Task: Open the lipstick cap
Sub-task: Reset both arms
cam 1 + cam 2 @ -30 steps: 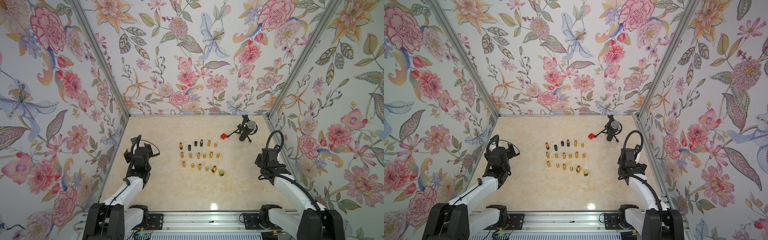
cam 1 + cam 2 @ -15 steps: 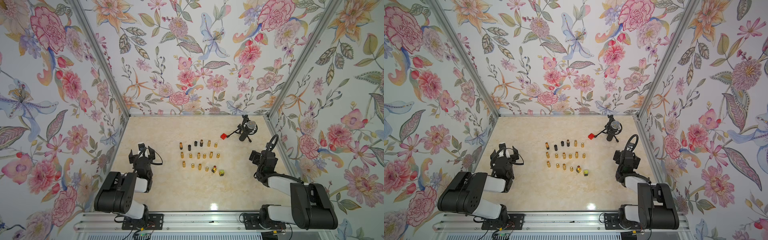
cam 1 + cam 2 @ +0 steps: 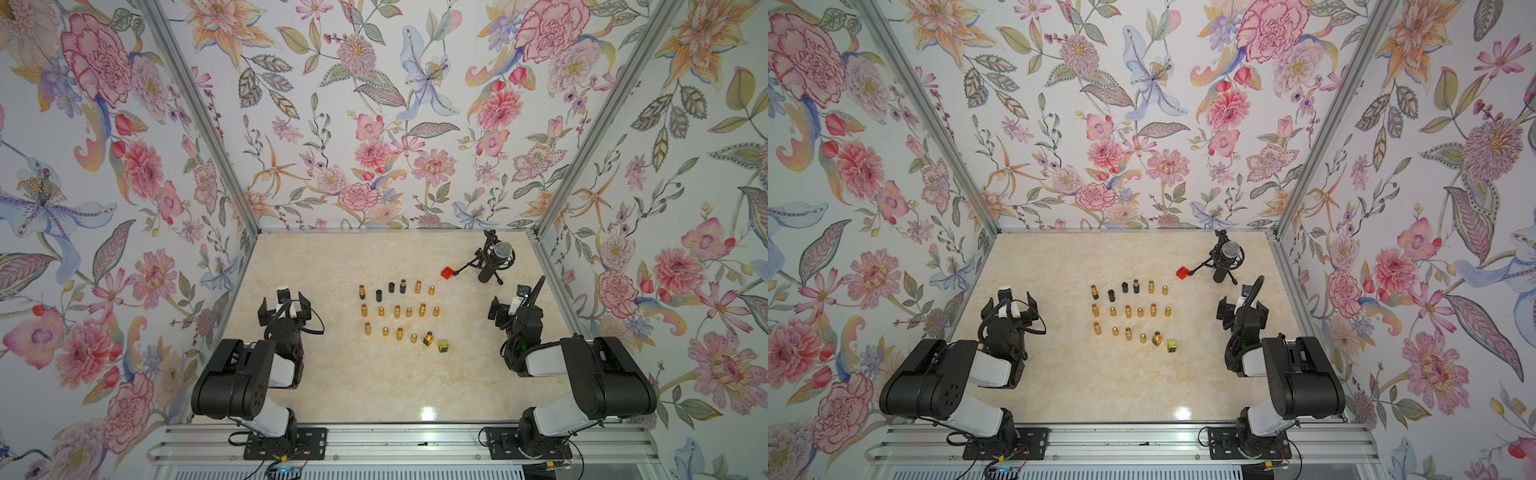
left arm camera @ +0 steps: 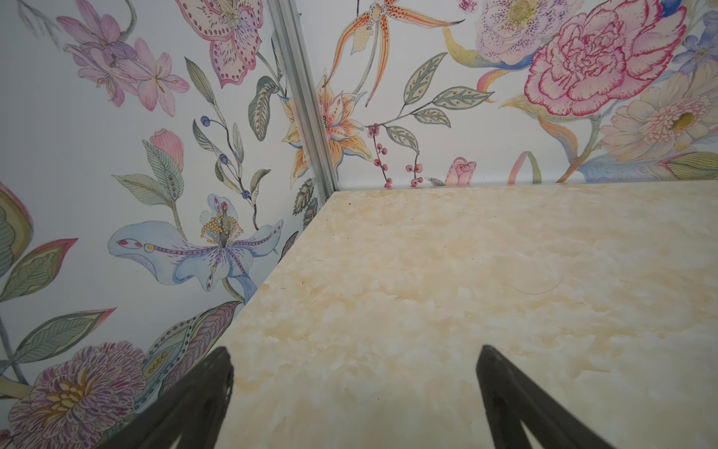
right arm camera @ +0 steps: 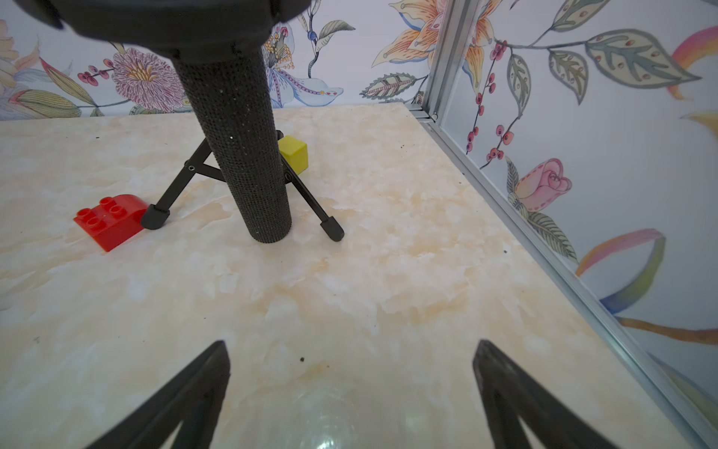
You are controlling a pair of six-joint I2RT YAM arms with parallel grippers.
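You could read no text, label, brand, number or sign in any view. The lipsticks (image 3: 397, 311) near the microphone (image 3: 500, 252) were too small in both top views for any print to show. The red brick (image 5: 108, 219) beside the microphone bore no legible mark.

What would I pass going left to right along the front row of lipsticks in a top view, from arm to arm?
left gripper → four gold lipsticks → open lipstick with red tip → small square yellow-green and dark piece → right gripper
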